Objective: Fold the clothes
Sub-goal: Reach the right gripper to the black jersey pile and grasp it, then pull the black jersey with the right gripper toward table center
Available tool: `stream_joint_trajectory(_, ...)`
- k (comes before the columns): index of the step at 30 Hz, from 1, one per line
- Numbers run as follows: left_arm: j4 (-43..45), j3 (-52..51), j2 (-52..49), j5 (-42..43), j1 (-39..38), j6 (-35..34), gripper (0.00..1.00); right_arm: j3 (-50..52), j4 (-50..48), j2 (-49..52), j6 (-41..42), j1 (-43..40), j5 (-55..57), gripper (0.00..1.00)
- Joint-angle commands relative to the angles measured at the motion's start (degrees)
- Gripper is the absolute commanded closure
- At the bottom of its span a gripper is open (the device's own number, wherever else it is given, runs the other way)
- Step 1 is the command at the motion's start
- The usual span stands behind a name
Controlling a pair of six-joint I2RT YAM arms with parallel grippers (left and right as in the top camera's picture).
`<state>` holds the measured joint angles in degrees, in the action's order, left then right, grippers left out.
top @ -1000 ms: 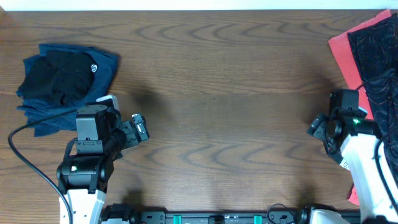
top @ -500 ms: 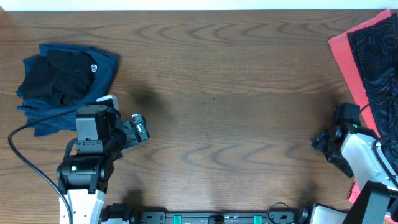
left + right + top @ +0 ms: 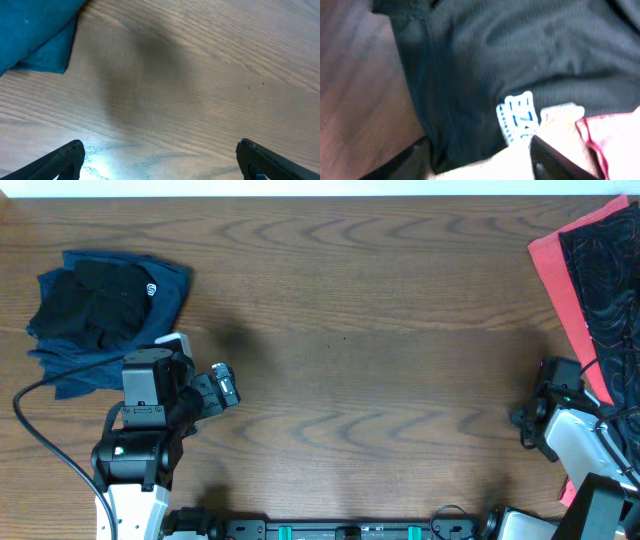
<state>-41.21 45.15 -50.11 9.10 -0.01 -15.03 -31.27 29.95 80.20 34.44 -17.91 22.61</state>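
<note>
Right gripper [image 3: 480,157] is down at the black garment [image 3: 520,60] at frame right; its hold cannot be told. Left gripper [image 3: 160,150] hangs wide open. Navy bundle [image 3: 100,315] sits upper left; folding seems barely begun.

The table [image 3: 380,380] was of dark brown wood with a pronounced grain, smooth, with a low sheen that produced a pale glare patch in the left wrist view. The navy garment [image 3: 60,370], the black garment [image 3: 95,305], the red garment [image 3: 550,265] and the black sports shirt [image 3: 605,270] were all soft matt cloth; the black cloth [image 3: 520,55] in the right wrist view showed a fine ribbed knit, and a white label [image 3: 516,117] there was printed in blue. The fingers [image 3: 60,159] of the left gripper [image 3: 160,160] looked like matt black plastic, and the left arm housing [image 3: 125,510] like smooth white plastic.
</note>
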Motion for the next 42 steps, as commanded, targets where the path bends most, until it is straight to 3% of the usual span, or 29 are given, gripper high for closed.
stream_joint_trajectory(1,-0.1,0.9,0.0,0.8,0.2,0.1,0.02,2.2,0.9,1.6,0.3,-0.7,0.4,0.55)
stream_joint_trajectory(7,-0.1,0.9,0.0,0.8,0.2,0.1,0.02,2.2,0.6,1.6,0.3,-1.4,0.3,0.71)
stream_joint_trajectory(13,-0.1,0.9,0.0,0.8,0.2,0.1,0.02,2.2,-0.4,1.6,0.3,-3.3,0.3,0.99)
stream_joint_trajectory(20,0.1,0.9,0.0,0.8,0.2,0.1,0.02,1.8,-0.4,1.5,-0.2,-3.5,-1.1,0.99)
stream_joint_trajectory(25,0.2,0.9,0.0,0.8,0.2,0.1,0.02,-4.5,3.1,0.3,-8.3,-3.4,-9.2,0.99)
stream_joint_trajectory(30,0.3,0.9,0.0,0.7,0.2,0.1,0.02,-17.6,10.1,-2.1,-18.8,-0.7,-21.9,0.99)
stream_joint_trajectory(37,0.3,0.9,0.0,0.7,0.2,0.1,0.02,-32.6,13.7,-2.8,-35.5,14.5,-47.1,0.99)
stream_joint_trajectory(42,0.3,0.9,0.0,0.7,0.2,0.1,0.02,-33.6,5.9,-2.2,-35.5,30.6,-47.6,0.99)
